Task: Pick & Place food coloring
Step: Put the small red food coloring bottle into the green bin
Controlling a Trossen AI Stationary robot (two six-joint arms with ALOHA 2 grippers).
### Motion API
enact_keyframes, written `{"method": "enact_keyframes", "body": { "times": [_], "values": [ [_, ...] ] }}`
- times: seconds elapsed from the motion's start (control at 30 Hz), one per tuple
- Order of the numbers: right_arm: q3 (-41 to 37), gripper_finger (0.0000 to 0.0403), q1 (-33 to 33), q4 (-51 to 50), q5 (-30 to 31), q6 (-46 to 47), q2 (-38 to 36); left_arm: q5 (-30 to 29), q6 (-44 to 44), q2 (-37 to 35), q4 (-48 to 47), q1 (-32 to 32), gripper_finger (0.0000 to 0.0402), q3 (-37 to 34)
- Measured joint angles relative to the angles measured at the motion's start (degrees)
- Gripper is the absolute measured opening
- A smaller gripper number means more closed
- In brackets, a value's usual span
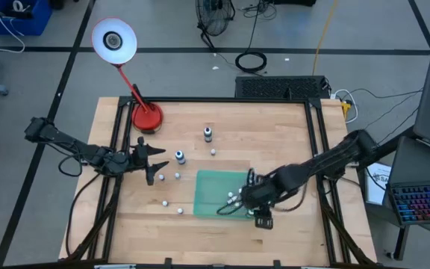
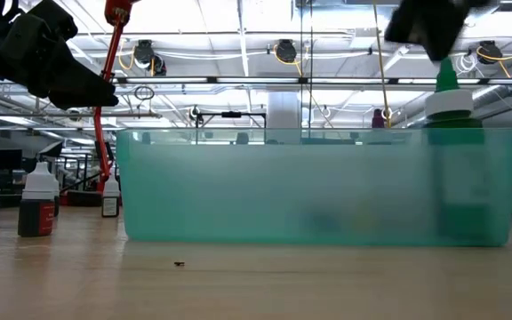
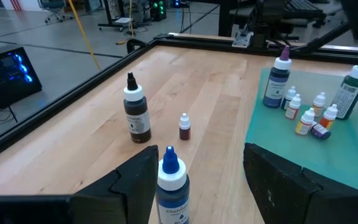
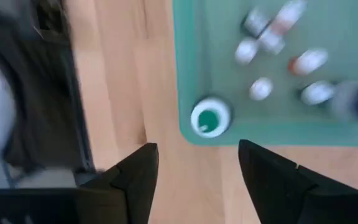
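Note:
The green tray (image 1: 213, 196) lies at the table's near middle. It holds several small white-capped food coloring bottles (image 4: 261, 88), a purple one (image 3: 278, 79) and a taller green-capped bottle (image 4: 210, 118) standing upright in its near right corner. My right gripper (image 4: 197, 167) hangs open above that corner (image 1: 258, 215), touching nothing. More food coloring stands upright on the wood: a dark bottle (image 3: 135, 113), a tiny one (image 3: 184, 126) and a blue-tipped one (image 3: 171, 182). My left gripper (image 1: 154, 161) waits open, just left of the blue-tipped bottle (image 1: 179, 156).
A red lamp base (image 1: 146, 116) stands at the far left, its stem leaning out over the table's far edge. Small loose bottles (image 1: 167, 202) dot the wood left of the tray. A black frame (image 1: 316, 142) edges the table. The dark bottle and a tiny one stand beyond the tray.

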Motion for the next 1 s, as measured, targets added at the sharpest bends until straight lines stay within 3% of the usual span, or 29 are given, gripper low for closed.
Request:
{"method": "enact_keyframes", "body": {
  "times": [0.1,0.4,0.57,0.7,0.87,1.0],
  "values": [
    [0.0,0.0202,-0.2,0.2,6.9,-1.0,-6.4,0.0,0.0,0.0,0.0,0.0,0.0237,0.0],
    [0.0,0.0196,1.7,-4.5,36.9,-6.9,-25.2,0.0,0.0,0.0,0.0,0.0,0.0237,0.0],
    [-5.1,0.0196,3.2,-6.0,40.8,-6.3,-35.0,0.0,0.0,0.0,0.0,0.0,0.0237,0.0],
    [-17.5,0.0197,4.0,0.7,43.6,-4.3,-43.5,0.0,0.0,0.0,0.0,0.0,0.0237,0.0],
    [-40.6,0.0198,3.9,22.8,51.4,-7.7,-52.2,0.0,0.0,0.0,0.0,0.0,0.0237,0.0],
    [-57.1,0.0199,3.8,47.2,45.7,-20.4,-55.5,0.0,-0.1,0.0,0.0,0.0,0.0237,0.0]
  ]
}}
